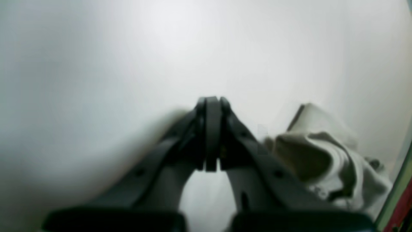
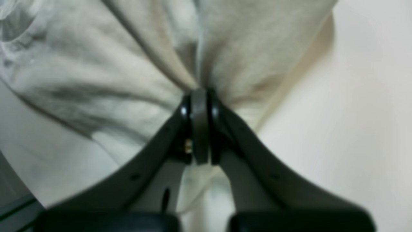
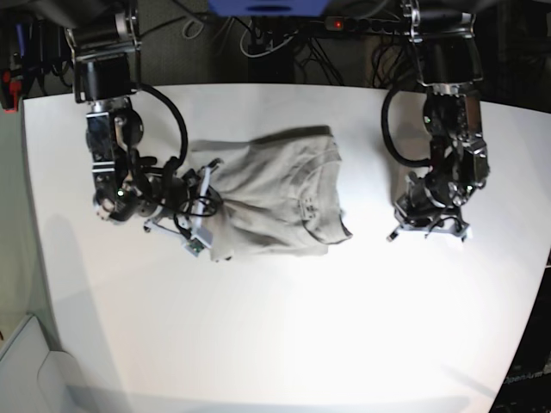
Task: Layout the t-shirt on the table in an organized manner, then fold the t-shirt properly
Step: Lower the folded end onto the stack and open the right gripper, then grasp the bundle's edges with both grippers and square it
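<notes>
**Right gripper pinches the shirt's edge; left gripper moves closed and empty**

The t-shirt [image 3: 274,194] lies bunched on the table [image 3: 284,335], a little toward 11 o'clock from the tabletop's centre in the base view. It is not yet spread: folds run across it and its outline is a rumpled block rather than a clear T. Its long axis seems to run roughly from 9 o'clock to 3 o'clock, with what looks like the neck opening toward the 3 o'clock end, though the wrinkles make that uncertain.

The right gripper [image 2: 199,96] has its jaws pressed together on a gather of cloth at the shirt's 9 o'clock edge; creases fan out from the pinch in the right wrist view, which suggests the fabric is under some pull. The left gripper [image 1: 210,103] is pressed together on nothing, over bare table well apart from the shirt at its 3 o'clock side, with the cloth visible only toward 4 o'clock in its own camera.

The shirt looks light, soft and limp. It should drape and drag rather than hold any shape, and it will likely slide easily on the smooth white surface. A pinch on one layer at a hem corner or shoulder seam would probably spread it best; a grab in the middle would only bunch it further.
</notes>
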